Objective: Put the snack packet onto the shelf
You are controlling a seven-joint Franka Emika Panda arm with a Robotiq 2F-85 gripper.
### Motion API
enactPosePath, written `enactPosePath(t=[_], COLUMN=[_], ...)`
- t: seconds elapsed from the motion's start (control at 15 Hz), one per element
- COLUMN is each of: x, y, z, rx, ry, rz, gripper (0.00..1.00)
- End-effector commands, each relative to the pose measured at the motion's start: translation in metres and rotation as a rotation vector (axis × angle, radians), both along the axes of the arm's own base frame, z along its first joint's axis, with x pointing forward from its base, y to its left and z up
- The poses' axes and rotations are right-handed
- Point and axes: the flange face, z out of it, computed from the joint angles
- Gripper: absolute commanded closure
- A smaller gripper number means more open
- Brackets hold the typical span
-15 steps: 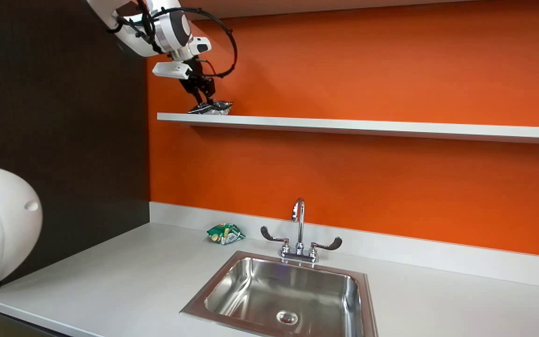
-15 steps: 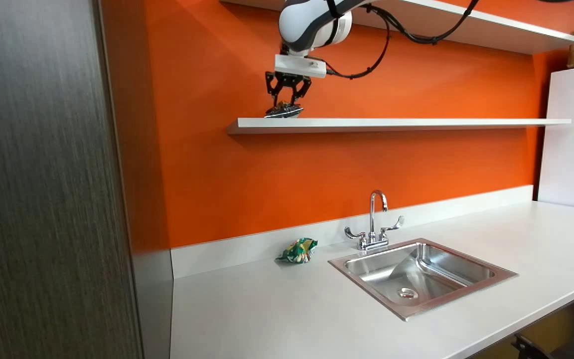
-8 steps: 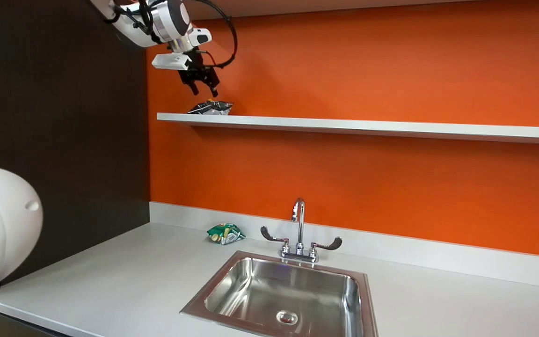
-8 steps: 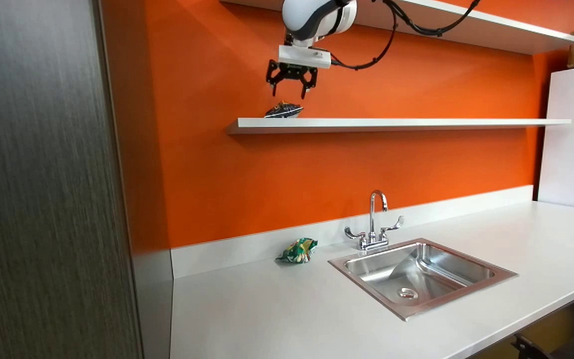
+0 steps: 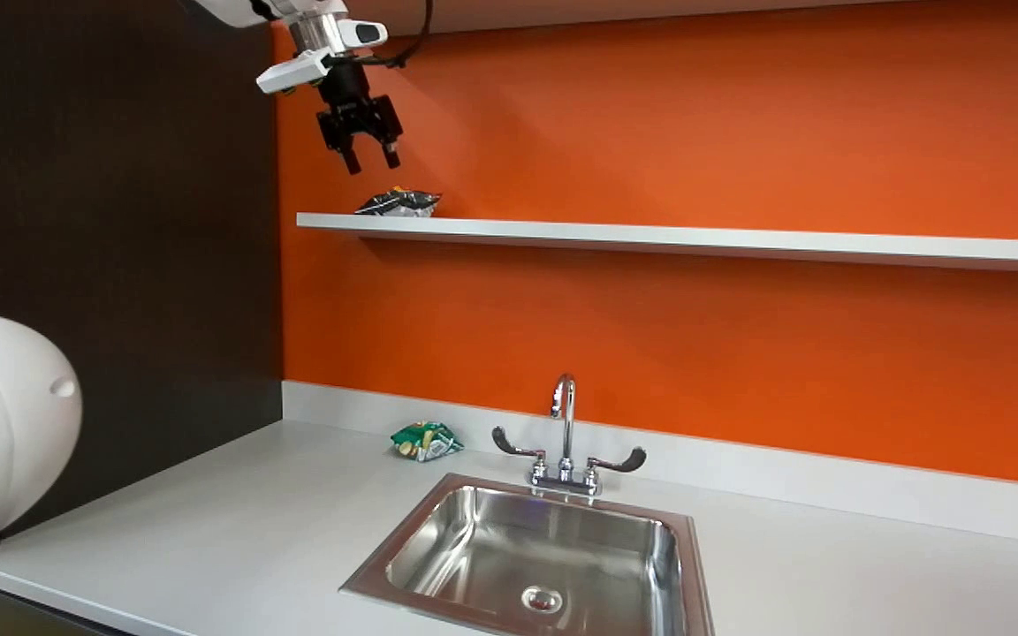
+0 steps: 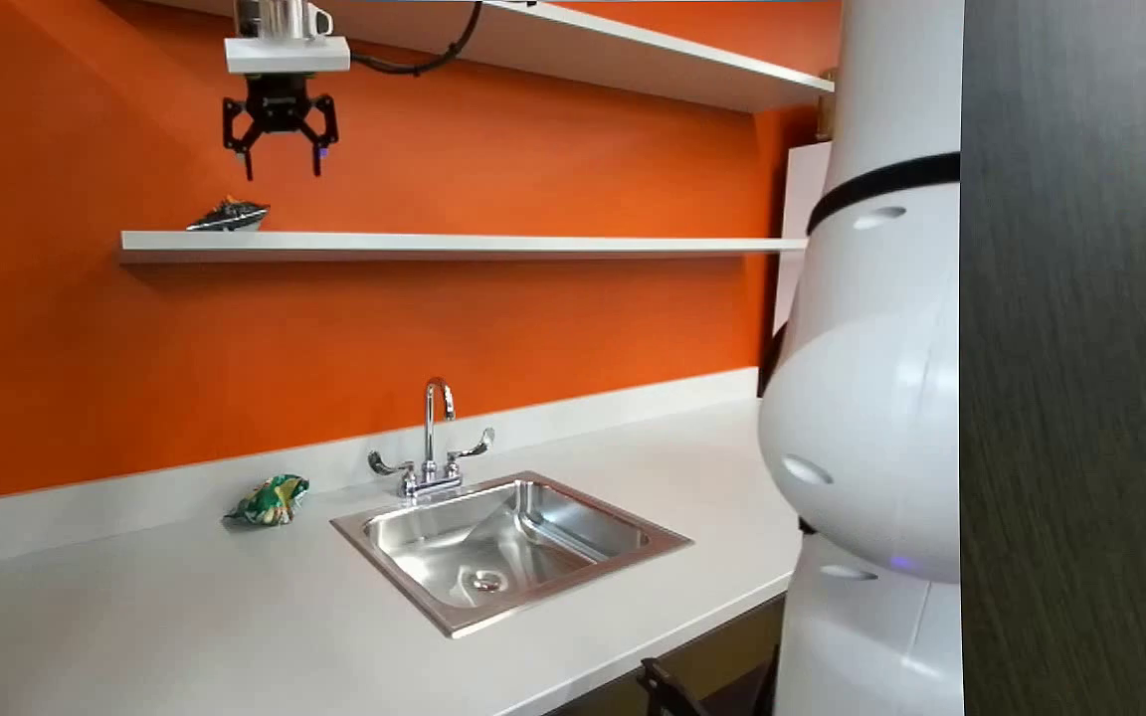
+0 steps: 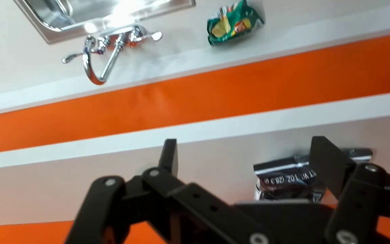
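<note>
A black snack packet (image 5: 401,203) lies on the white shelf (image 5: 686,237) near its end, and shows in the other exterior view too (image 6: 230,215). A green snack packet (image 5: 426,441) lies on the counter below, beside the faucet; it also shows in the wrist view (image 7: 234,24). My gripper (image 5: 373,164) is open and empty, apart from and above the black packet, pointing down; it shows in both exterior views (image 6: 283,173). In the wrist view a finger (image 7: 327,162) hides part of the black packet (image 7: 283,176).
A steel sink (image 5: 405,534) with a faucet (image 5: 566,433) is set in the counter (image 5: 208,512). A dark panel (image 5: 138,221) stands at the shelf's end. An upper shelf (image 6: 633,50) runs above. A white robot link (image 6: 881,398) blocks part of an exterior view.
My gripper has opened, let go of the black packet and risen clear of it, tilting slightly. The packet stays on the shelf. The framing of an exterior view has shifted.
</note>
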Motion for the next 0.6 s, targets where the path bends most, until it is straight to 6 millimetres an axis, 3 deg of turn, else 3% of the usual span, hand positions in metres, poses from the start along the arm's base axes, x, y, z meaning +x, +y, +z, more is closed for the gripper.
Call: enactPosePath(t=[0.0,0.2,0.53], x=[-0.049,-0.077,-0.126], y=[-0.014,-0.033,-0.075], z=[-0.009,-0.033,-0.09], rx=[-0.008,0.026,0.019], ry=[0.129,0.201,0.291], rz=[0.066,0.126,0.179], gripper=[0.0,0.0,0.0])
